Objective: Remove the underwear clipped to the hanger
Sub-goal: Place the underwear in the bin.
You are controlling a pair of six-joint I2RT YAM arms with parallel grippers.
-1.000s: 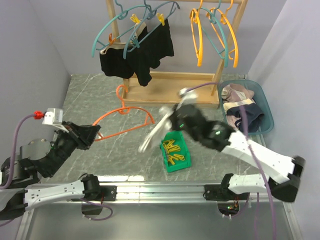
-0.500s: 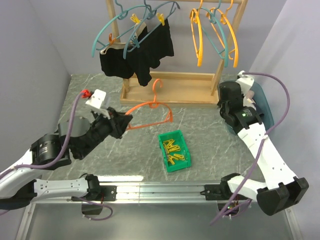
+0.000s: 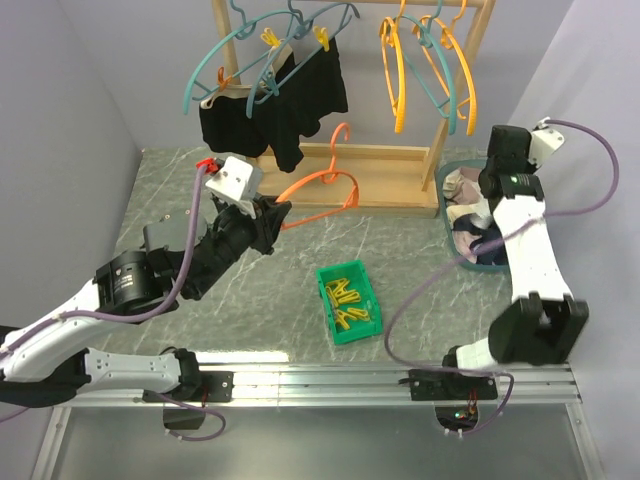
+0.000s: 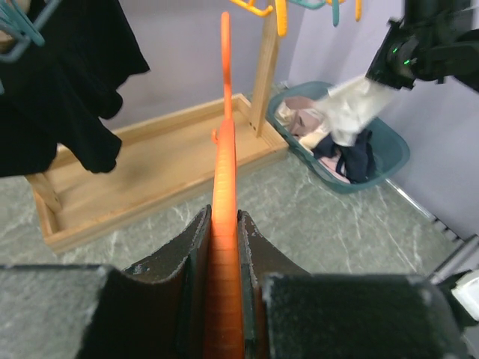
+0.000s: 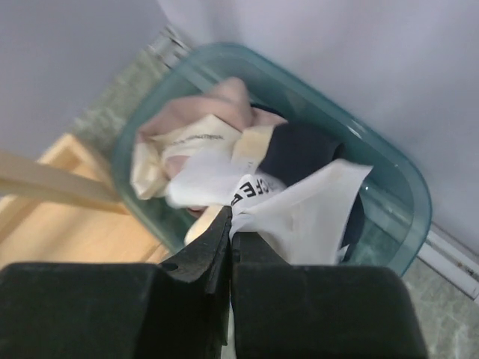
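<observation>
The right hand is closed tight on a fold of white underwear, holding it above the teal basket of other garments. The left hand is narrowly clamped on a bare orange hanger, raised towards the wooden rack. Black underwear hangs from teal hangers, clipped by yellow pegs. It looks soft, light and limp, so it is probably best taken at the waistband just beside a peg, since a tug lower down would likely swing the hanger. The dark folds overlap, so the number of pieces is unclear, and I cannot tell whether the white piece touches the heap.
</observation>
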